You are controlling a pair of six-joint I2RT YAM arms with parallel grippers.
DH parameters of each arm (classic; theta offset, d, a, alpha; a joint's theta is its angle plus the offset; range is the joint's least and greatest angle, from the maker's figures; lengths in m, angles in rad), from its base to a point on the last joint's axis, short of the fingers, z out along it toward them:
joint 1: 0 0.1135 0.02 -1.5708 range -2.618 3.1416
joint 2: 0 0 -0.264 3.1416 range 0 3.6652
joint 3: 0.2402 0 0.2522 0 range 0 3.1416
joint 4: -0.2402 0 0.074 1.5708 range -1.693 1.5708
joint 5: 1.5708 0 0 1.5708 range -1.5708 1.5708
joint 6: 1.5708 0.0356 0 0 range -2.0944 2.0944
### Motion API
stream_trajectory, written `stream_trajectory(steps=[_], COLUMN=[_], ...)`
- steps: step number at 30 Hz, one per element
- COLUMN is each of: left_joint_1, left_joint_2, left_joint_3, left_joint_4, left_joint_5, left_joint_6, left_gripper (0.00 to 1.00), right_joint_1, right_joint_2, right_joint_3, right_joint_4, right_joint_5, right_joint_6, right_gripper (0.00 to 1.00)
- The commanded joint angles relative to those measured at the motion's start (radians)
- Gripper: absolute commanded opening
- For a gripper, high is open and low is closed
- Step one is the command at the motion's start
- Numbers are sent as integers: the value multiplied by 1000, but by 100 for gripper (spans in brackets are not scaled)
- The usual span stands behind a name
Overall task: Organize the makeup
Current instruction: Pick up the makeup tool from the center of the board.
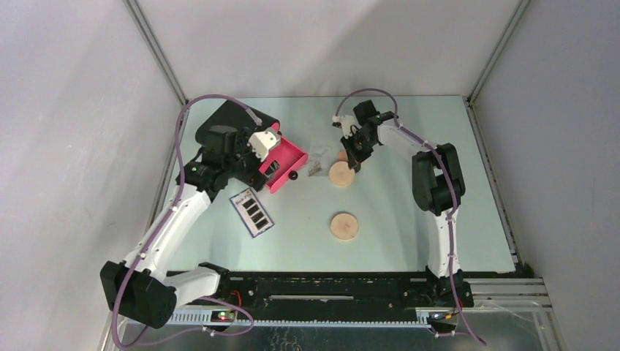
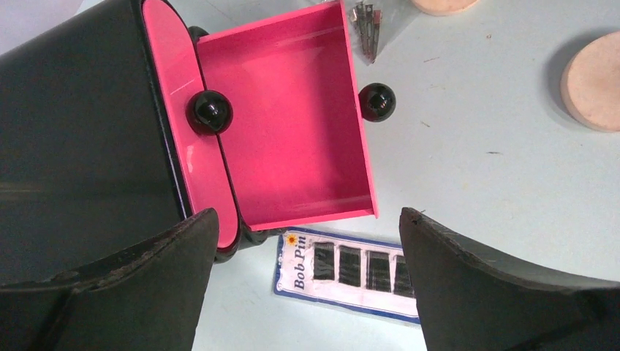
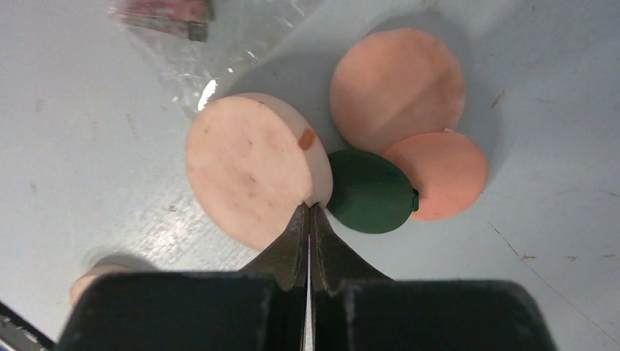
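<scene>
The right end effector (image 3: 308, 212), clenched, pinches the edge of the tan disc (image 3: 248, 168) lying at its 11 o'clock; the left end effector (image 2: 308, 216), released, hangs well apart.

Box (image 1: 227, 135) at left, its drawer (image 1: 284, 167) open rightward — pin card (image 1: 252, 212) before it, packet (image 1: 319, 159) then disc (image 1: 341, 174) to the right, second disc (image 1: 344, 226) nearer.

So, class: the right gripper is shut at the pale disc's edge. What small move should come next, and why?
Probably keep the right gripper shut and lift the pale disc toward the box. Its jaws are pressed together with the disc's rim pinched between their tips beside the green round, so the disc is held.
</scene>
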Motion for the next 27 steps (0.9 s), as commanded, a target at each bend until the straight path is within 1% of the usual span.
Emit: stream_trajectory(steps=[1, 8, 14, 17, 21, 27], left_joint_1=[-5, -5, -11, -23, -29, -32], left_joint_2=[-10, 18, 65, 111, 180, 305], left_joint_3=[84, 127, 163, 196, 239, 329], left_joint_4=[23, 21, 30, 41, 93, 117], left_joint_5=[-22, 35, 188, 246, 313, 410], left_joint_6=[-36, -66, -138, -195, -310, -428], left_gripper=[98, 98, 100, 100, 100, 100], right_joint_1=[-11, -15, -16, -10, 4, 35], right_joint_2=[-156, -269, -328, -349, -372, -394], right_joint_3=[20, 12, 11, 16, 17, 9], right_joint_4=[28, 49, 95, 116, 139, 151], right_joint_5=[-105, -280, -439, -493, -551, -575], right_joint_6=[18, 75, 158, 199, 236, 253], right_gripper=[0, 0, 0, 0, 0, 0])
